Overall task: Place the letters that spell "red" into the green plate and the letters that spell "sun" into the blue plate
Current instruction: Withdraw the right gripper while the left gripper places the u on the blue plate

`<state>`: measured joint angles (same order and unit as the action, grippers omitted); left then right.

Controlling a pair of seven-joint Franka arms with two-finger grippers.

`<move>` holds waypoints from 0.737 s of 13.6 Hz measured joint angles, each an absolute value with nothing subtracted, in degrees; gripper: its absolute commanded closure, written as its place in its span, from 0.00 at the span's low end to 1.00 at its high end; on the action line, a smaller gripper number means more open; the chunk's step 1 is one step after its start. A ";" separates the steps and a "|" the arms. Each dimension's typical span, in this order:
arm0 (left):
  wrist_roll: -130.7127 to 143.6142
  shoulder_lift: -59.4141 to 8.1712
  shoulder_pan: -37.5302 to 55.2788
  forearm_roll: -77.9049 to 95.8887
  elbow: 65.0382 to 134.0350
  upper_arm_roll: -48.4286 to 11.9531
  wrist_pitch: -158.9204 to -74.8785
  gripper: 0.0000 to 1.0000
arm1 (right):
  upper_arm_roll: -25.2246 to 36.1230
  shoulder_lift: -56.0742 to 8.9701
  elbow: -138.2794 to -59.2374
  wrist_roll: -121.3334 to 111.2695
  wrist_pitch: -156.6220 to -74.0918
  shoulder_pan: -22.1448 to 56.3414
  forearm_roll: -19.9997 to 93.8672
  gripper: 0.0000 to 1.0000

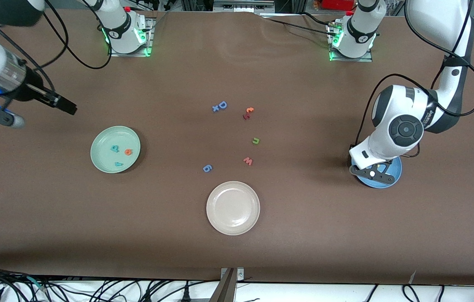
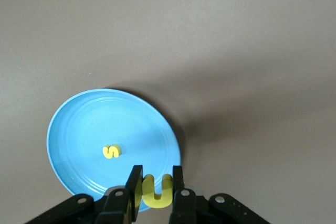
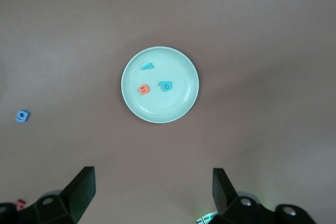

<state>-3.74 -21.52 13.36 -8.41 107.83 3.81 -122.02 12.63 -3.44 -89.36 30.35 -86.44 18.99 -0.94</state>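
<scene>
Overhead, the left arm bends down steeply, its left pincer (image 2: 156, 188) clenched on a yellow "u" (image 2: 157, 191) just above the blue plate (image 2: 79, 129), which holds one yellow "s" (image 2: 111, 151). High over the surface (image 1: 304, 235), the right pincer (image 3: 154, 192) hangs released above the green plate (image 1: 102, 161). Three plates sit apart: green, blue, beige-white (image 1: 233, 207). Three letters lie in the green plate: teal "d" (image 1: 114, 148), orange "e" (image 1: 128, 152), teal "r" (image 1: 117, 164). One green "n" (image 1: 255, 141) lies mid-surface.

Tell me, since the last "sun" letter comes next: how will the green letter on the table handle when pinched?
The green letter looks like thin foam, so probably light and slightly squashy. It lies flat on the table, so it is unlikely to roll, but a low pinch may be needed. Its two prongs could flex if squeezed across the opening.
</scene>
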 measured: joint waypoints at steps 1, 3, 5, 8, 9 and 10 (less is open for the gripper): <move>-3.79 -20.73 12.95 -8.70 110.36 3.81 -124.51 1.00 | 13.47 -3.36 -87.66 29.56 -84.96 18.99 -0.94 0.01; -4.16 -19.54 11.90 -8.74 115.24 3.81 -130.23 1.00 | 15.54 -3.10 -85.85 25.24 -83.85 18.96 -0.94 0.01; -5.73 -19.05 10.62 -8.74 118.94 3.81 -135.15 1.00 | 17.11 -2.50 -85.31 20.30 -84.03 18.94 -0.94 0.01; -8.53 -19.02 8.92 -8.74 120.66 3.83 -137.66 1.00 | 17.48 -2.03 -85.31 16.91 -85.44 19.00 -0.94 0.00; -9.69 -19.02 8.33 -8.74 120.76 3.83 -138.19 1.00 | 17.40 -2.06 -85.31 16.80 -86.21 19.03 -0.94 0.00; -10.63 -19.02 7.73 -8.74 120.88 3.86 -138.68 1.00 | 17.36 -2.13 -85.31 16.78 -86.81 19.06 -0.94 0.00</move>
